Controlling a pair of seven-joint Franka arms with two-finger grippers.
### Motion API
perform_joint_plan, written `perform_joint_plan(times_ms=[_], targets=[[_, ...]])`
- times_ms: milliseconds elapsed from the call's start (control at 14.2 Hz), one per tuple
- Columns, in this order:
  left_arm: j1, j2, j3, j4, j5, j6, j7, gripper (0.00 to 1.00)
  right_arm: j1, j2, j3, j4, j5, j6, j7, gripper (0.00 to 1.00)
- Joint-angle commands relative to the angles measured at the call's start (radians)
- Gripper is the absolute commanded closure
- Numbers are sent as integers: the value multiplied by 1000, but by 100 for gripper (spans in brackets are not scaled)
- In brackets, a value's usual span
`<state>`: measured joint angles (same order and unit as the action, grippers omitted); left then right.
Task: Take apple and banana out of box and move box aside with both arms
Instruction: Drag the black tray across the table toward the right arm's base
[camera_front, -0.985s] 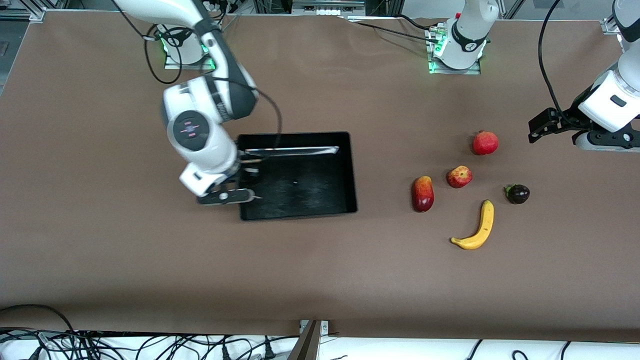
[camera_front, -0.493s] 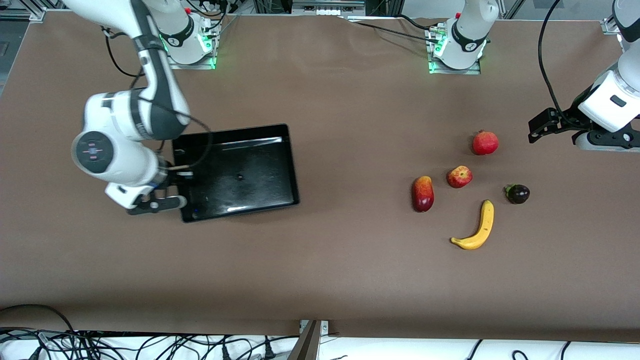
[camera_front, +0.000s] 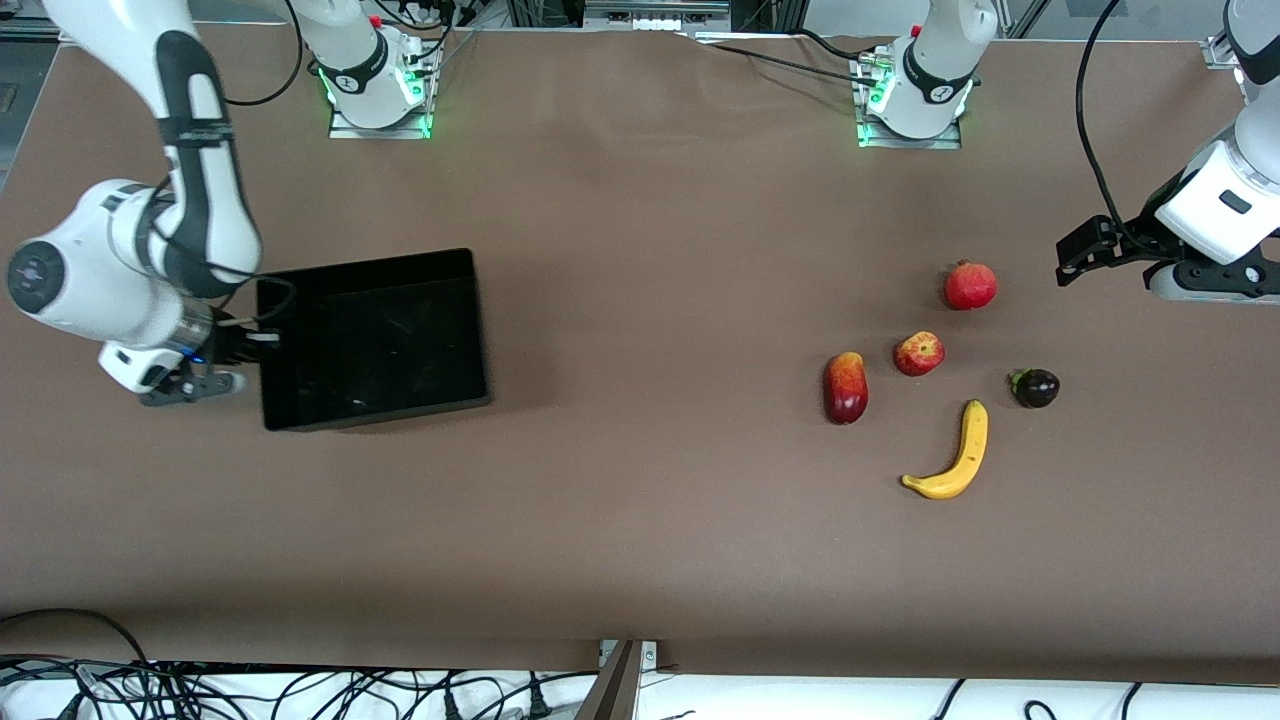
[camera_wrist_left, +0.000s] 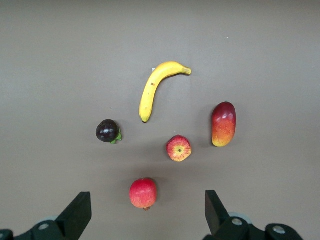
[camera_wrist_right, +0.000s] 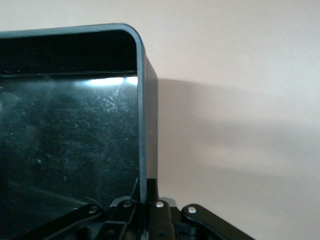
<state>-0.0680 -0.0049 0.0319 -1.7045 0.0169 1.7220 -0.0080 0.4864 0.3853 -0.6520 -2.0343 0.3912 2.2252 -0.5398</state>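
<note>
R gripper (camera_front: 245, 352): jaws clamped on the end wall of the box (camera_front: 375, 340) at the right arm's end of the table; the right wrist view shows the rim running straight into the jaws.

Box: black, shallow, empty. Held in the air, still moving, w/ long axis roughly along the table's length, slightly skewed; the gripped short wall faces the right arm's end.

L gripper (camera_front: 1085, 255): jaws spread wide, nothing between them; hangs over bare table at the left arm's end, near the fruit. Arm waits.

Apple (camera_front: 918, 353): on table, out of box, in the middle of the fruit group, dimpled top up.

Banana (camera_front: 955, 455): on table, out of box, nearest the front camera of the group. Long axis mostly toward/away from that camera, near tip curling toward the right arm's end.

Other items: pomegranate (camera_front: 970, 286), red-yellow oval fruit (camera_front: 845, 387), dark purple fruit (camera_front: 1035, 387), all on table around the apple.

Status (est.): both fruit are out; box is well apart from the fruit, so the move-aside looks near done. Left: release box, retract. Only the R arm is on the box at this point.
</note>
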Motion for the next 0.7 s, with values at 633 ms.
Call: perform_joint_plan(times_ms=[633], targets=[[-12,0,5,8,-5,-16,-6,0,-107,9,29,-115,104,140,-61,100]])
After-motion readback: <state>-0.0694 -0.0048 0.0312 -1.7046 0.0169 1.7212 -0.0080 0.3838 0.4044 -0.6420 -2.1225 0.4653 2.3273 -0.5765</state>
